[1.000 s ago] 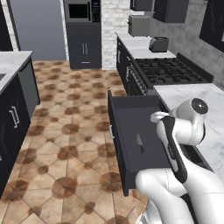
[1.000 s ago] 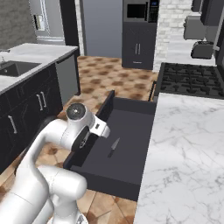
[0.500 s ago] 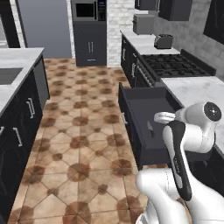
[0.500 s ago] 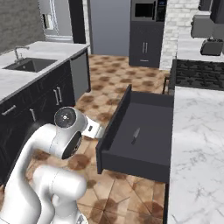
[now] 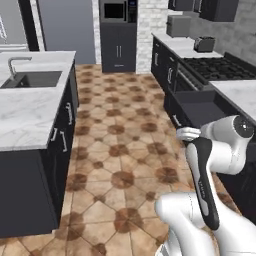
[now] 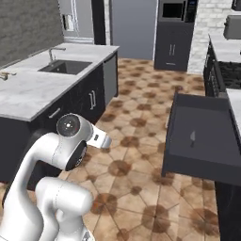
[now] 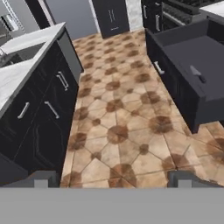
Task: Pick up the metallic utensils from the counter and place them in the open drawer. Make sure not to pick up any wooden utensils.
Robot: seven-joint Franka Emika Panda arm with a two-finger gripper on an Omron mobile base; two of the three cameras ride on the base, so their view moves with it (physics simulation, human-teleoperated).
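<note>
**Knife in the drawer, pincer spread wide over the floor**

The gripper hangs with its jaws released and holding nothing, above the brown tiled floor. To the right, the open drawer juts into the aisle; the small knife lies flat on its dark bottom. To the left stands the marble counter, its sink and faucet at the far end. Whether there are any other utensils, I can't tell.

Floor aisle: the tiled floor runs bare between the counter and the stove-side cabinets.
Drawer: the open drawer juts into the aisle from the stove side, narrowing it.
Drawer inside: a small knife lies in it, bare bottom all around.
</note>
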